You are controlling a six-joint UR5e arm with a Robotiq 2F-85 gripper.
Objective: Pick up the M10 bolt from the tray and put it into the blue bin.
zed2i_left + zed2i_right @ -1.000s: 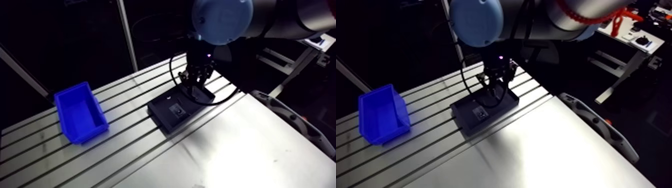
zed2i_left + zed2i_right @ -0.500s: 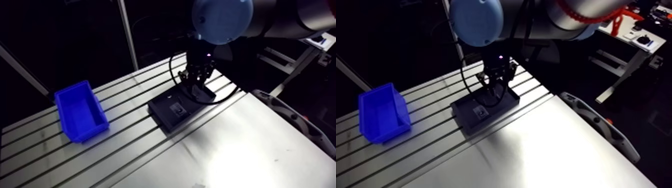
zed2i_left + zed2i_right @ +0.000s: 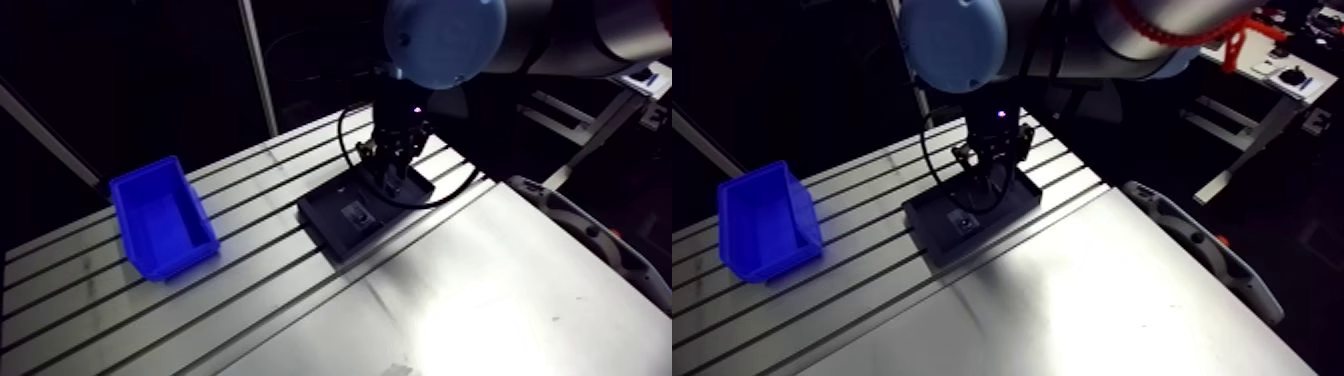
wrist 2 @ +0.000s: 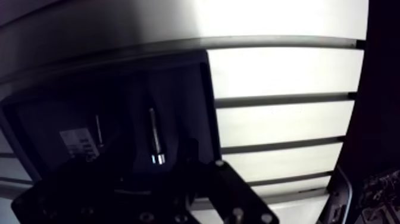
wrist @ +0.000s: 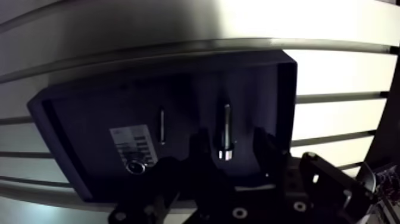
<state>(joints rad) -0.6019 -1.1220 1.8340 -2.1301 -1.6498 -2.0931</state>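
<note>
Claw [image 5: 229, 140] fingers [image 5: 200, 149] stand apart, hanging low over the black tray [image 5: 65, 113]. The M10 bolt [image 5: 226, 119] lies flat on the tray floor in the gap between them, touched by neither. A thinner pin [image 5: 161, 125] lies beside it, nearer the white label [image 5: 134, 142]. In the arm view the tray sits at frame centre on the slotted surface [image 3: 480, 290], with the blue bin [image 3: 160, 222] well apart at middle left. Being steel, the bolt should be stiff, weighty for its size and prone to roll or slip. Closing across the shank near its middle, square to its length, looks the safest hold.
</note>
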